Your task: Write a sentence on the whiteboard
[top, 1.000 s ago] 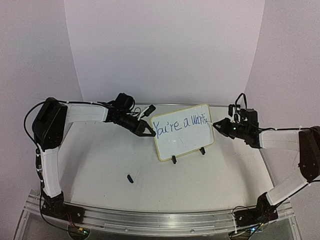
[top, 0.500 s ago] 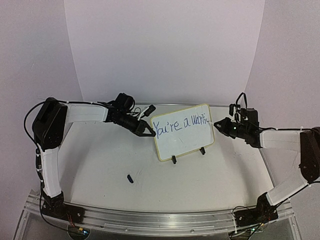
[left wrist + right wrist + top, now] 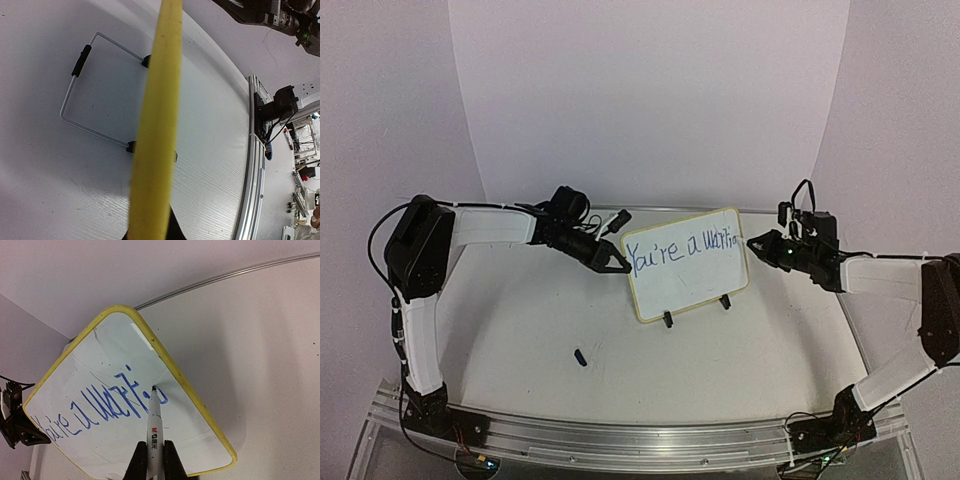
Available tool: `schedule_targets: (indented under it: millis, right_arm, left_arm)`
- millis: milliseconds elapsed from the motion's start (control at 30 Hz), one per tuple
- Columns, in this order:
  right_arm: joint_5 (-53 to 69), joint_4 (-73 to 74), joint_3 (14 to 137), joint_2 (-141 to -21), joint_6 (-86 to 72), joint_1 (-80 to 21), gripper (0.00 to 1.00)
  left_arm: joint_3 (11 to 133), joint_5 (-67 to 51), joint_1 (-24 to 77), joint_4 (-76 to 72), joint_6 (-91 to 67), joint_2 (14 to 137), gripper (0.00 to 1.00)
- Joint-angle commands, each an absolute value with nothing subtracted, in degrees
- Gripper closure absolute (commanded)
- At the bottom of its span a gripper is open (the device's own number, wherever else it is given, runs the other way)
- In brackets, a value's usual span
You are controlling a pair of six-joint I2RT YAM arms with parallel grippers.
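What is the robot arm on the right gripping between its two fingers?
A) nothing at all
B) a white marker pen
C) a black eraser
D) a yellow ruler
B: the right wrist view shows a white marker pen clamped in the right gripper, its tip pointing at the blue handwritten lettering on the small white board with a yellow rim.

The sentence (image 3: pixel 100 407) ends, seemingly, partly hidden behind the marker (image 3: pixel 154 425).
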State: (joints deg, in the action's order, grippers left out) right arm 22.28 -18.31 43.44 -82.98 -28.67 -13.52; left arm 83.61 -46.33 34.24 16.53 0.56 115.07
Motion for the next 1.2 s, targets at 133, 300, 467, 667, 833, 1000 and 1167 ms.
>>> schedule_targets:
  millis: [133, 300, 467, 667, 833, 1000, 1167]
  right_arm:
    - [23.03, -18.45, 44.08, -80.89, -28.2, -13.34, 1.0]
    - [21.89, -16.39, 43.27, -76.91, -28.2, -13.33, 1.0]
    - [21.09, -14.06, 43.39, -74.78, -27.43, -13.29, 1.0]
    - [20.7, -13.27, 44.11, -75.57, -26.28, -13.07, 1.0]
    - [21.17, -13.44, 45.18, -77.33, -25.77, -12.75, 1.0]
    - [21.77, -13.92, 46.17, -78.66, -25.62, -12.74, 1.0]
    - [21.84, -14.79, 46.47, -79.9, -25.56, -12.74, 1.0]
  left_arm:
    - [84.27, -44.56, 35.86, 20.3, 2.2, 115.85, 1.0]
    - [84.28, -44.56, 35.86, 20.3, 2.2, 115.71, 1.0]
    - [84.2, -44.56, 35.86, 20.3, 2.2, 115.66, 1.0]
    - [84.15, -44.49, 35.91, 20.29, 2.2, 115.66, 1.0]
    - [84.2, -44.43, 35.94, 20.3, 2.2, 115.66, 1.0]
    - [84.2, -44.38, 35.9, 20.3, 2.2, 115.75, 1.0]
    - [84.29, -44.38, 35.93, 20.3, 2.17, 116.01, 1.0]
